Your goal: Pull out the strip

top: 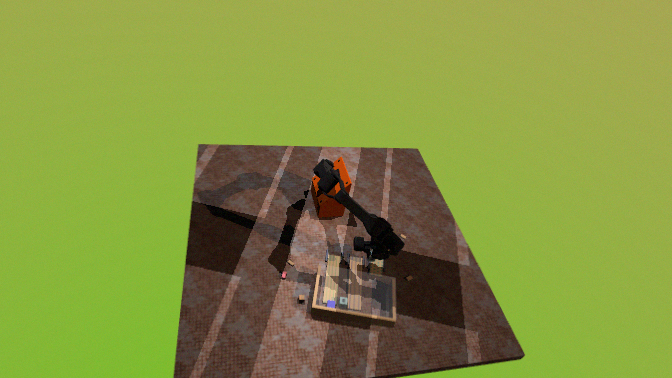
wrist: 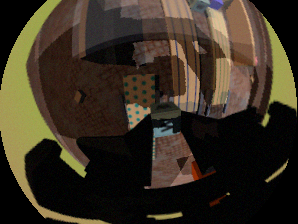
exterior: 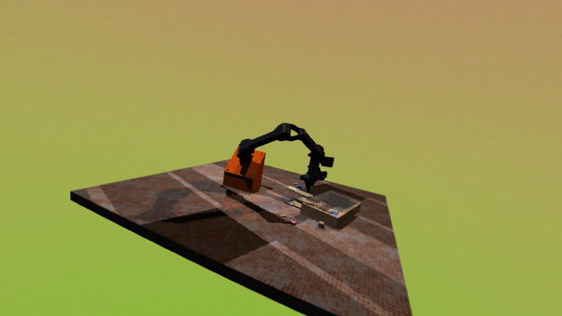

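Observation:
A shallow wooden tray (top: 353, 315) (exterior: 322, 215) holds several strips side by side, their near ends sticking out toward the arm. The labelled grey cube (top: 343, 300) rests on a strip near the tray's far edge, next to a blue cube (top: 331, 303). My gripper (top: 372, 259) (exterior: 309, 186) (wrist: 162, 115) is low at the tray's near edge, toward its right side. It is shut on a small grey-green and light-blue block with dark marks.
The arm's orange base block (top: 327, 200) (exterior: 244, 169) stands behind the tray. Small loose bits lie on the floor: a pink one (top: 284, 274), a tan cube (top: 301, 298) and a brown one (top: 408, 278). A dotted strip (wrist: 137, 99) shows left of the fingers.

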`<action>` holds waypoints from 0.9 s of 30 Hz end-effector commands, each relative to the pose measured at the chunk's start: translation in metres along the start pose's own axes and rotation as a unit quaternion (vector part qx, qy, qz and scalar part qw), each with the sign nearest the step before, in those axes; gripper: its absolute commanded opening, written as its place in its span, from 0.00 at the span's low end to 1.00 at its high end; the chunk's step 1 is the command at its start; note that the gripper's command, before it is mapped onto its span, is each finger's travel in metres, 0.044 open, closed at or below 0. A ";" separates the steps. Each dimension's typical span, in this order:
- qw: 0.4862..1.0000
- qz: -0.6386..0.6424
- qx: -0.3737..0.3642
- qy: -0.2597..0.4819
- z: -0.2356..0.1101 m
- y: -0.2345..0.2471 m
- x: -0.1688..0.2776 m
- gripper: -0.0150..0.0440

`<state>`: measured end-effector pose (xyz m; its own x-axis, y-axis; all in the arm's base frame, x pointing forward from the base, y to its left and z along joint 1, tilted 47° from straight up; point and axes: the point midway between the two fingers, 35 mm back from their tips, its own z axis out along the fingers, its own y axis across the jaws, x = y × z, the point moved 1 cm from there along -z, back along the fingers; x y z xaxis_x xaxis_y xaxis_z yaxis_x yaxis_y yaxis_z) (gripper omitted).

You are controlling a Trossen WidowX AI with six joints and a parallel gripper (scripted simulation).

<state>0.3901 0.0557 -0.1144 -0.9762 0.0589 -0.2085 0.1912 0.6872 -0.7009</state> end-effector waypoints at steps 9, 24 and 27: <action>1.000 0.001 -0.002 0.000 -0.007 -0.011 0.024 0.25; 1.000 0.000 -0.002 0.001 -0.006 -0.034 0.068 0.25; 1.000 0.000 -0.002 0.001 -0.006 -0.039 0.077 0.25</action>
<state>0.3156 0.0392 -0.1002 -0.9773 0.0569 -0.2040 0.1867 0.6861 -0.7031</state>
